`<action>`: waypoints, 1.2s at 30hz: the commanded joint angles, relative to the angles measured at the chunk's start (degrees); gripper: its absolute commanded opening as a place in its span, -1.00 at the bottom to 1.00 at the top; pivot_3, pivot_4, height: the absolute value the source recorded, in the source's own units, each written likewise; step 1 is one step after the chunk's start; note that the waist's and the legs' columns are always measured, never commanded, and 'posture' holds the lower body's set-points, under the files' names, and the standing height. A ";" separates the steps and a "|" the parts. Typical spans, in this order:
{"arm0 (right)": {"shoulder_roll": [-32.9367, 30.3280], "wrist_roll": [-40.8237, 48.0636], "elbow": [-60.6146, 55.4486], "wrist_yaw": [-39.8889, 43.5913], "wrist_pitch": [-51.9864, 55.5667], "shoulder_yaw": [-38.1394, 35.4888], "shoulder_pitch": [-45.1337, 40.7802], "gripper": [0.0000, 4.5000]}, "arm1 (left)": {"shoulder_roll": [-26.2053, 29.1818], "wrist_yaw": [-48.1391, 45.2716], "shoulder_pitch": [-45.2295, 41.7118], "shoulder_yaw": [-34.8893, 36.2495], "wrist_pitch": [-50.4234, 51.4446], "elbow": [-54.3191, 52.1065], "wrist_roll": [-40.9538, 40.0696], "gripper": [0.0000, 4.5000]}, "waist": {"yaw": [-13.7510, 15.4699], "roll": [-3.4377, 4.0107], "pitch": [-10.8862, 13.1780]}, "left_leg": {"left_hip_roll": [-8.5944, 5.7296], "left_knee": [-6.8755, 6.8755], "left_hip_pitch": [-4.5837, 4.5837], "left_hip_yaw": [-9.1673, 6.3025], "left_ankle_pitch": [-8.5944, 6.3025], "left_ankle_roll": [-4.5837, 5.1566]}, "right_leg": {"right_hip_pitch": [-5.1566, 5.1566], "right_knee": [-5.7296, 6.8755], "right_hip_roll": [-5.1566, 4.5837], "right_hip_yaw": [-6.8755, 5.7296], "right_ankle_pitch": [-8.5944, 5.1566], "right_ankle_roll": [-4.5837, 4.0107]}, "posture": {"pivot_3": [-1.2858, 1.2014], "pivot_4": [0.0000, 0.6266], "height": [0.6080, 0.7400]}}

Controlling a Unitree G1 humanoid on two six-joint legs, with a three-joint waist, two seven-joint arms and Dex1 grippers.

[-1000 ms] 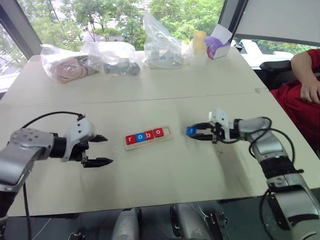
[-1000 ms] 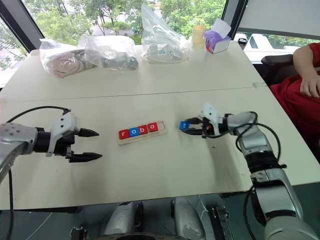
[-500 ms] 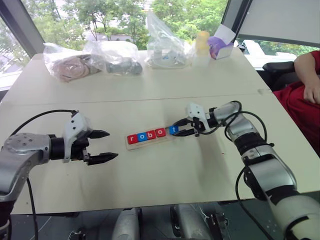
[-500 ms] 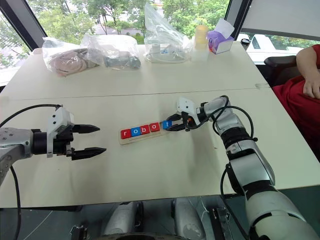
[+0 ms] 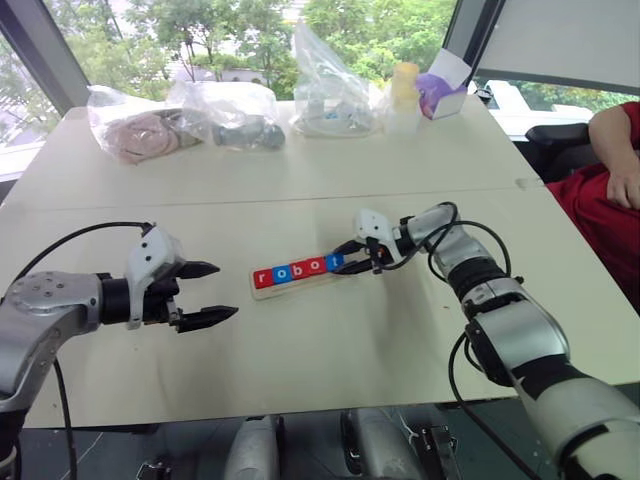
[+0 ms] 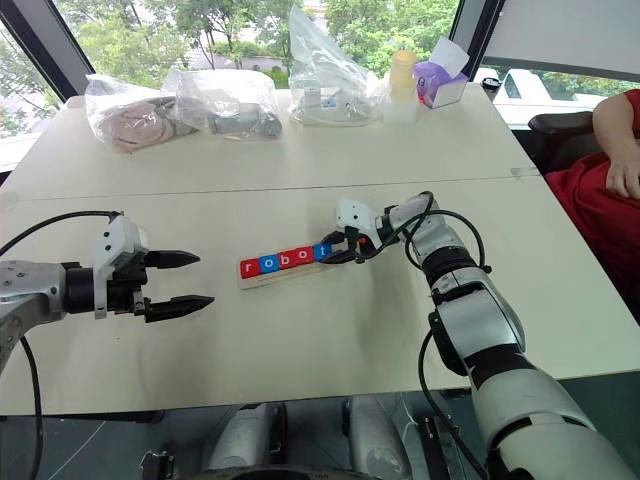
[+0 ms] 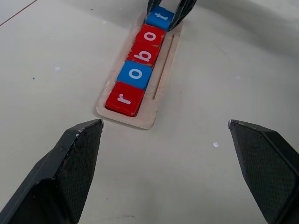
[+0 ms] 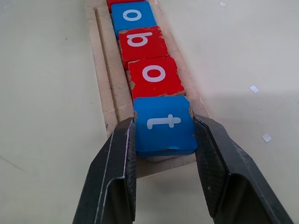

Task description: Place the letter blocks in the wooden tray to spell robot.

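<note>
The wooden tray [image 5: 300, 285] lies mid-table holding the letter blocks [image 5: 290, 272] in a row: red r [image 7: 124, 99], blue o [image 7: 136, 74], red b, red o [image 8: 155, 76]. My right gripper [image 5: 345, 256] is shut on the blue t block [image 8: 163, 123], which sits at the tray's right end against the red o. In the right wrist view, both fingers [image 8: 117, 168] press the t's sides. My left gripper [image 5: 208, 294] hangs open left of the tray, nothing between its fingers [image 7: 70, 158].
Clear plastic bags [image 5: 180, 115] with items, a yellow bottle [image 5: 402, 90] and a purple tissue box [image 5: 440, 88] line the far table edge. A person's arm in red [image 5: 610, 160] rests at the right. A seam crosses the table behind the tray.
My right gripper has carried the blue t block leftward from beside the tray to the tray's right end. The left gripper has stayed open and rose slightly.
</note>
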 commanded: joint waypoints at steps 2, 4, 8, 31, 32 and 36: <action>0.39 -0.49 0.87 1.24 -1.01 -0.83 -1.96 -0.48 | -0.26 0.83 -0.47 0.92 -0.24 -1.35 -0.65 1.00 | -0.01 0.00 0.00 | 0.00 0.00 0.00 0.00 0.00 0.00 | 0.00 0.00 0.00 0.00 0.00 0.00 | 0.03 -0.52 1.00; 0.54 -0.86 1.48 0.96 -1.47 -0.80 -2.21 -0.48 | -0.44 1.08 -0.43 0.64 -0.37 -1.39 -0.57 1.00 | -0.03 0.00 0.00 | 0.00 0.00 0.00 0.00 0.00 0.00 | 0.00 0.00 0.00 0.00 0.00 0.00 | 0.03 -0.52 1.00; 0.80 -1.52 2.50 0.26 -2.58 -0.74 -2.56 -0.48 | -0.63 1.33 -0.41 0.30 -0.49 -1.50 -0.42 1.00 | -0.02 0.00 0.00 | 0.00 0.00 0.00 0.00 0.00 0.00 | 0.00 0.00 0.00 0.00 0.00 0.00 | 0.03 -0.52 1.00; -0.65 -2.53 2.70 -3.08 -6.04 -2.61 -2.76 0.98 | -0.87 2.44 -0.43 -0.95 -0.61 -1.88 0.46 1.00 | -0.06 0.00 0.00 | 0.00 -0.01 0.03 0.00 0.01 -0.01 | 0.01 0.02 0.00 0.00 0.01 -0.01 | 0.03 -0.52 1.00; -1.18 -2.41 2.45 -2.78 -5.94 -2.68 -2.66 0.98 | -0.86 2.45 -0.40 -0.92 -0.60 -1.91 0.45 1.00 | 0.03 0.00 0.00 | 0.00 -0.01 0.03 0.00 0.01 -0.01 | 0.01 0.02 -0.01 0.00 0.01 -0.01 | 0.03 -0.52 1.00; -3.76 -2.30 1.11 -2.31 -6.14 -2.75 -1.85 0.98 | -0.80 2.37 -0.33 -0.85 -0.57 -1.89 0.35 1.00 | 0.03 0.00 0.00 | -0.01 -0.01 0.01 0.02 0.01 -0.02 | 0.01 0.00 -0.04 0.00 0.01 -0.01 | 0.03 -0.52 1.00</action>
